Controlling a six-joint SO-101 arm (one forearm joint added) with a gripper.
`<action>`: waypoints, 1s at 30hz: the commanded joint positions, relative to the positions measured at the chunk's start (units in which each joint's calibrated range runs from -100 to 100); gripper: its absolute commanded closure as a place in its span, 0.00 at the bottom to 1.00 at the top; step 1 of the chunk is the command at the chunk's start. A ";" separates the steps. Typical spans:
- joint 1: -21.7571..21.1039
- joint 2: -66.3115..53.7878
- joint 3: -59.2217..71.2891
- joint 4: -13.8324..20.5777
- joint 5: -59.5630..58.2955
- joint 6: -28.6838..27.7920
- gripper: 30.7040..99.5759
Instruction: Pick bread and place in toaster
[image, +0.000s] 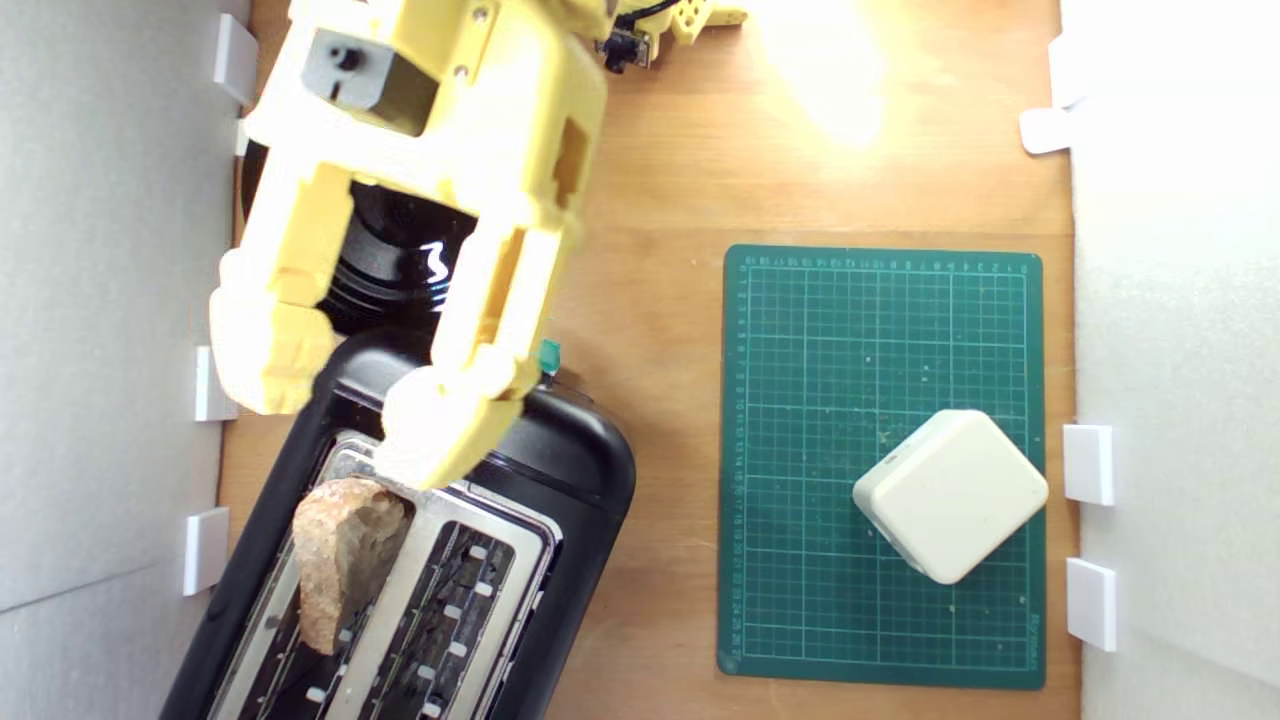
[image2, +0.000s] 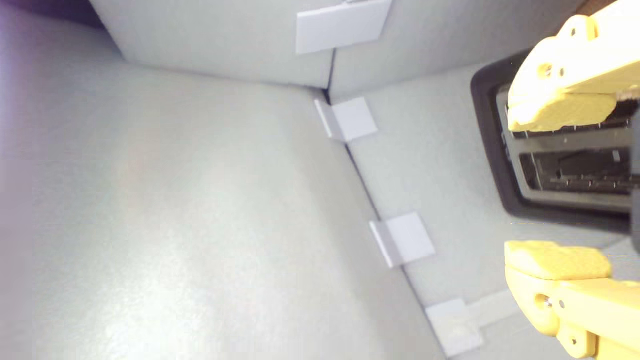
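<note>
My gripper (image: 330, 420) is spread wide with nothing between the pads (image2: 560, 262) — it hangs over the toaster's (image: 590, 470) far end, and the bread (image: 345, 560) stands on edge in the slot on the exterior view's left, top half still poking out, so I'd call it released, not fully seated. Surface is a wooden table (image: 660, 200) boxed by pale grey wall panels (image: 100, 300) — cutting mat (image: 800, 450) with a cream block (image: 950, 495) well off right, black plate (image: 400, 260) beyond the toaster.

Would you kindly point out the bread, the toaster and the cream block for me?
bread (image: 340, 545): exterior view, on its crumb face.
toaster (image: 590, 470): exterior view, on its black body corner.
cream block (image: 955, 490): exterior view, on its top face.
</note>
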 joint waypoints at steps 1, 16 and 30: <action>-2.86 -5.01 -0.85 -0.53 0.22 -8.79 0.26; -11.64 -19.57 21.49 0.29 0.05 -20.77 0.26; -15.67 -33.72 49.18 -0.71 0.05 -17.63 0.44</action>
